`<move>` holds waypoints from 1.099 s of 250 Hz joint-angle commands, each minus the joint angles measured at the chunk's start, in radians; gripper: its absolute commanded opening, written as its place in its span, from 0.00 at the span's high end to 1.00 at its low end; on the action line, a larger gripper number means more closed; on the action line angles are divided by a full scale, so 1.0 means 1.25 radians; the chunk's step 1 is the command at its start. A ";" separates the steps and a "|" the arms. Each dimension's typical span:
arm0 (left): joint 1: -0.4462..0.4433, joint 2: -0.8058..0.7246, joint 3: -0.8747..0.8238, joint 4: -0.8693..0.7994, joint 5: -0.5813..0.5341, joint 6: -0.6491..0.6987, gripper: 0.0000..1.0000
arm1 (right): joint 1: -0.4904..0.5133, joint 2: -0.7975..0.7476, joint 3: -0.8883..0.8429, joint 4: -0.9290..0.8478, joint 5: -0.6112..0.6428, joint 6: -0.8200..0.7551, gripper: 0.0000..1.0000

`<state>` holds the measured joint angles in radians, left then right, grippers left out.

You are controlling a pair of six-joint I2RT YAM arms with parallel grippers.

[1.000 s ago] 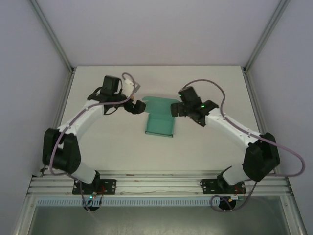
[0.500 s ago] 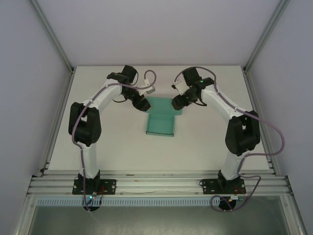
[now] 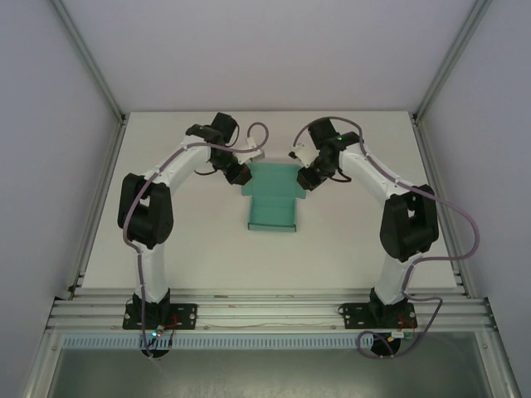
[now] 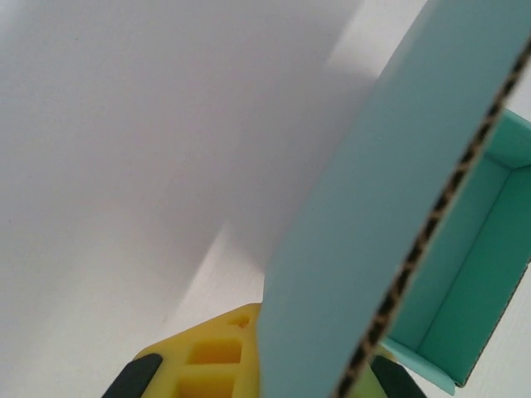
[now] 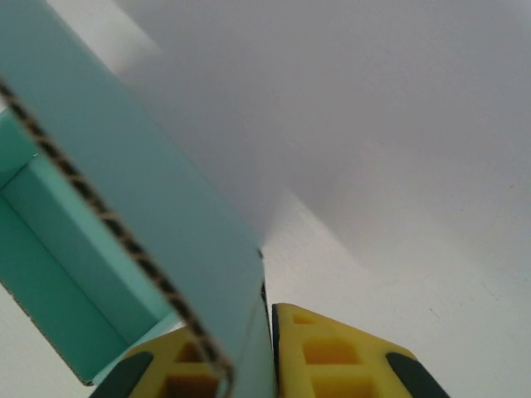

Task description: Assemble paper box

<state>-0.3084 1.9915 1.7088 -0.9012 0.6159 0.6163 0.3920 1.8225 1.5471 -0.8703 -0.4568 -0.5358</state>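
Observation:
The teal-green paper box (image 3: 272,197) lies mid-table, its near part folded into an open tray, its far lid panel raised. My left gripper (image 3: 241,176) is shut on the lid's left flap (image 4: 373,215), which runs between its yellow fingers (image 4: 203,361) and shows its corrugated edge. My right gripper (image 3: 305,176) is shut on the lid's right flap (image 5: 141,191), pinched against its yellow fingers (image 5: 332,356). The box's open inside (image 4: 477,257) shows beyond the left flap, and the tray interior (image 5: 58,249) lies beyond the right flap.
The white table (image 3: 191,240) is enclosed by white walls and aluminium posts (image 3: 444,58). A metal rail (image 3: 265,311) with both arm bases runs along the near edge.
Both arms dipped a little at the far side of the box. The grippers closed in on the lid's side flaps, and the lid panel now stands squarer.

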 commanded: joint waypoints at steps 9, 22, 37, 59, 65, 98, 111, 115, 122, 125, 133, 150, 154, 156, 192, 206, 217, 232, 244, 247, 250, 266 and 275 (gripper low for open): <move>-0.018 -0.053 -0.041 0.078 -0.141 -0.116 1.00 | -0.001 -0.042 -0.021 0.038 0.038 0.058 0.94; -0.024 -0.062 -0.067 0.127 -0.181 -0.172 1.00 | 0.001 -0.059 -0.029 0.063 0.042 0.106 0.96; -0.029 -0.094 -0.088 0.169 -0.208 -0.248 1.00 | 0.007 -0.082 -0.045 0.113 0.057 0.192 0.98; -0.036 -0.113 -0.100 0.216 -0.227 -0.388 1.00 | 0.027 -0.110 -0.080 0.196 0.071 0.339 1.00; -0.039 -0.119 -0.107 0.236 -0.235 -0.429 1.00 | 0.037 -0.117 -0.091 0.222 0.083 0.382 1.00; -0.049 -0.135 -0.137 0.316 -0.228 -0.631 1.00 | 0.106 -0.136 -0.132 0.334 0.191 0.523 1.00; -0.065 -0.141 -0.162 0.358 -0.247 -0.669 1.00 | 0.119 -0.129 -0.130 0.360 0.225 0.591 1.00; -0.071 -0.141 -0.167 0.364 -0.257 -0.675 1.00 | 0.122 -0.126 -0.130 0.370 0.239 0.615 1.00; -0.083 -0.141 -0.170 0.372 -0.277 -0.687 1.00 | 0.126 -0.121 -0.131 0.388 0.261 0.656 1.00; -0.086 -0.140 -0.172 0.374 -0.288 -0.694 1.00 | 0.127 -0.119 -0.131 0.395 0.268 0.671 1.00; -0.098 -0.136 -0.176 0.380 -0.316 -0.714 1.00 | 0.132 -0.111 -0.131 0.412 0.283 0.702 1.00; -0.114 -0.122 -0.177 0.388 -0.343 -0.752 1.00 | 0.147 -0.089 -0.127 0.441 0.322 0.753 1.00; -0.117 -0.119 -0.178 0.392 -0.346 -0.763 1.00 | 0.153 -0.081 -0.123 0.446 0.330 0.760 1.00; -0.118 -0.117 -0.180 0.394 -0.349 -0.770 1.00 | 0.153 -0.080 -0.123 0.447 0.331 0.762 1.00; -0.131 -0.103 -0.190 0.428 -0.396 -0.884 1.00 | 0.190 -0.014 -0.095 0.467 0.370 0.790 1.00; -0.136 -0.104 -0.198 0.448 -0.419 -0.904 1.00 | 0.199 0.006 -0.088 0.465 0.371 0.785 1.00; -0.138 -0.105 -0.210 0.469 -0.426 -0.927 1.00 | 0.203 0.018 -0.085 0.462 0.375 0.783 1.00; -0.137 -0.102 -0.225 0.502 -0.414 -0.962 1.00 | 0.204 0.026 -0.087 0.462 0.385 0.783 1.00; -0.138 -0.096 -0.231 0.523 -0.398 -0.971 1.00 | 0.205 0.024 -0.094 0.473 0.387 0.778 1.00; -0.138 -0.094 -0.232 0.525 -0.396 -0.972 1.00 | 0.206 0.027 -0.097 0.476 0.387 0.775 1.00; -0.139 -0.091 -0.231 0.525 -0.395 -0.976 1.00 | 0.206 0.027 -0.100 0.480 0.386 0.773 1.00; -0.138 -0.080 -0.228 0.530 -0.392 -0.988 1.00 | 0.207 0.027 -0.116 0.503 0.387 0.761 1.00; -0.140 -0.075 -0.232 0.535 -0.388 -0.998 1.00 | 0.207 0.027 -0.127 0.516 0.386 0.753 1.00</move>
<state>-0.4511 1.8668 1.4227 -0.3676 0.0433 -0.5255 0.6201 1.8465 1.4063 -0.3374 0.0586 0.4088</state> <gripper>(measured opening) 0.073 0.051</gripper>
